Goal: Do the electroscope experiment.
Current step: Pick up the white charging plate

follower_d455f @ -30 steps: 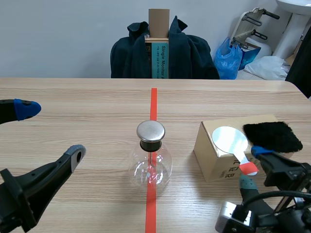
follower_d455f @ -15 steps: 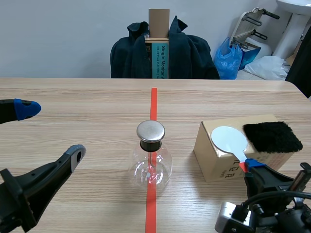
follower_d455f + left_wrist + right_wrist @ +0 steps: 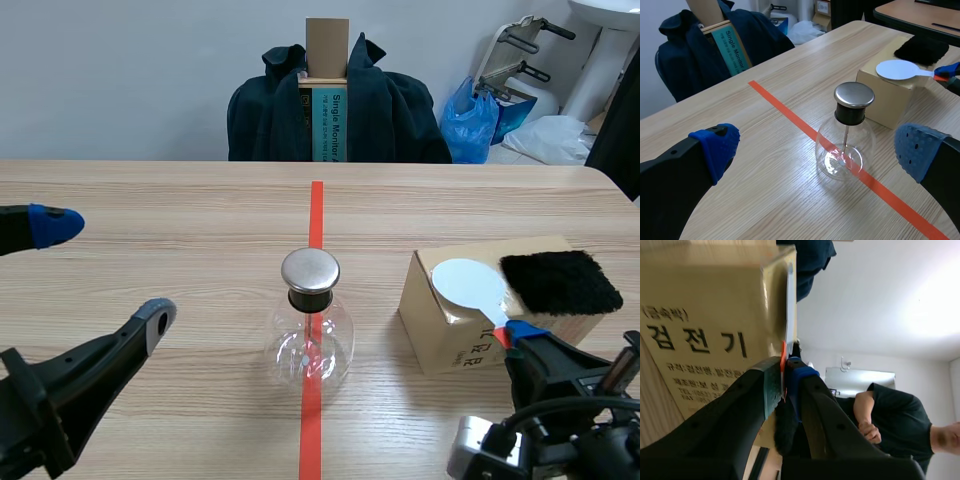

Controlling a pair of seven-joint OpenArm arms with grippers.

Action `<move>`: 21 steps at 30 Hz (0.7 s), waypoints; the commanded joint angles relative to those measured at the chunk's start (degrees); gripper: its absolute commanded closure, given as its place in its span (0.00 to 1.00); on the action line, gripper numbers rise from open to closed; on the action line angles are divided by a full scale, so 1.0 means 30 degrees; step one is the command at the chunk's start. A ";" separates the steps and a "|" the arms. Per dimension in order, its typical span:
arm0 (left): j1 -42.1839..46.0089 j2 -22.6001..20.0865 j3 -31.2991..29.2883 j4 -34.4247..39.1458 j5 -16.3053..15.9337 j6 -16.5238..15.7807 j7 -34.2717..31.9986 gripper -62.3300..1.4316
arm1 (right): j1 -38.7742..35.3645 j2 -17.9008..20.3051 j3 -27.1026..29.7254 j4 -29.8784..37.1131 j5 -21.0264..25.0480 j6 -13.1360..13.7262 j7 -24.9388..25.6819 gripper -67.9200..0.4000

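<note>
The electroscope (image 3: 312,335), a clear glass flask with a round metal cap (image 3: 309,270), stands upright on the orange-red tape line (image 3: 316,205) at the middle of the wooden table (image 3: 180,215). To the electroscope's right sits a cardboard box (image 3: 445,335). At its top are a white disc paddle (image 3: 470,288) and, farther from the electroscope, a black fur pad (image 3: 558,280). My right gripper (image 3: 784,382) is clenched on the paddle's red handle at the box's near edge, with the disc just lifted off the cardboard. My left gripper (image 3: 102,270) hangs released to the electroscope's left, fingers wide apart and holding nothing. Beyond the electroscope, past the table's far edge, a dark jacket (image 3: 385,115) is draped over a chair. As I judge it, the step in hand is lifting the paddle clear of the box so it can be charged on the fur and carried to the cap. To do that well, I should keep my grip on the handle alone, never on the disc. The lift should be straight up so the box is not dragged toward the electroscope, and the disc should stay level. The later approach to the cap should be slow and from above, so the flask is not tipped.
</note>
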 commanded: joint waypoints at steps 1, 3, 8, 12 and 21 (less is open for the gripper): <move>-0.0007 0.0007 0.0015 0.0313 -0.0138 -0.0007 -0.0270 0.00 | 0.0051 0.0597 0.0532 0.1005 0.0044 -0.1143 -0.0073 0.98; -0.0007 0.0007 0.0015 0.0313 -0.0138 -0.0007 -0.0270 0.00 | -0.0029 0.0976 0.0860 0.1668 0.0066 -0.1143 -0.0066 0.98; -0.0007 0.0007 0.0015 0.0313 -0.0131 -0.0007 -0.0262 0.00 | -0.0080 0.1865 0.1902 0.3512 0.0248 -0.1143 -0.0066 0.98; -0.0007 0.0000 0.0015 0.0313 -0.0131 -0.0007 -0.0255 0.00 | -0.0080 0.2412 0.3140 0.5217 0.0576 -0.1143 0.0211 0.98; 0.0000 -0.0007 0.0015 0.0313 0.0087 -0.0007 0.0918 0.00 | -0.0022 0.2586 0.7679 1.0637 0.2579 -0.1143 0.0656 0.98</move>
